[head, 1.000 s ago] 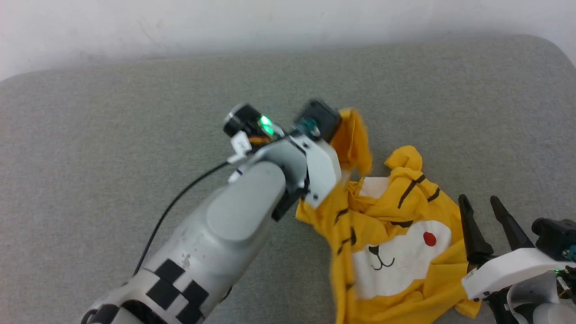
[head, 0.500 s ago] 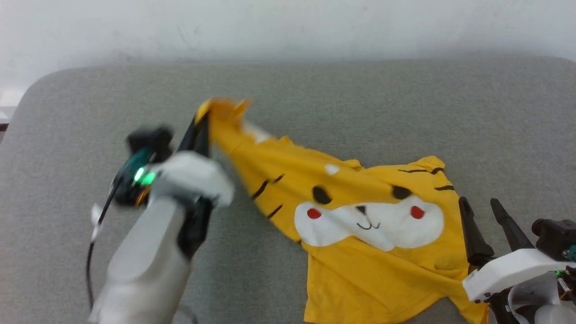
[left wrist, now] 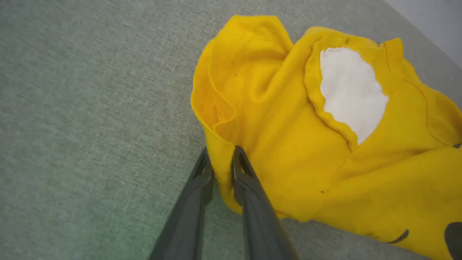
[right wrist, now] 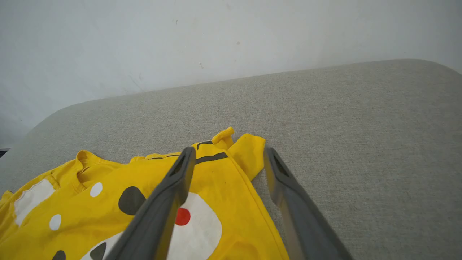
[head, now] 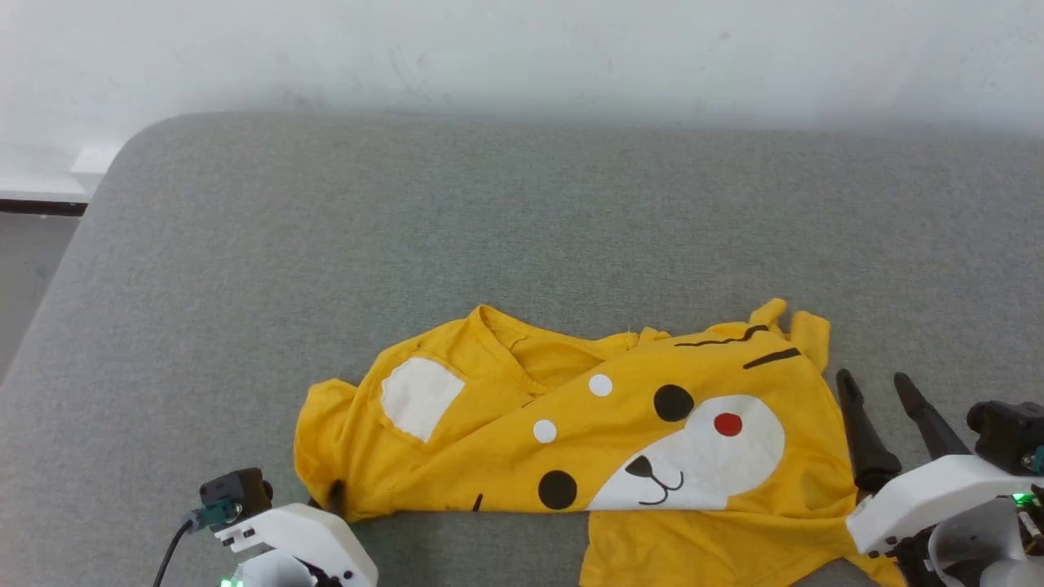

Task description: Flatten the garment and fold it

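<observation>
We see a mustard-yellow shirt (head: pixel 489 469) with white patches, black ovals and stripes, one red dot; grey cushion (head: pixel 522 228).

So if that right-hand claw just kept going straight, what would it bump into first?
Probably the garment's upturned corner, lying between the open right gripper's fingertips; past it, grey cushion. Depth is unclear.

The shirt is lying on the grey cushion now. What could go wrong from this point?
1. A fold of the garment sits between the fingers of the left gripper; pulling back without a full release could drag it into a bunch.
2. The garment lies doubled over across its print; folding now would likely trap creases.
</observation>
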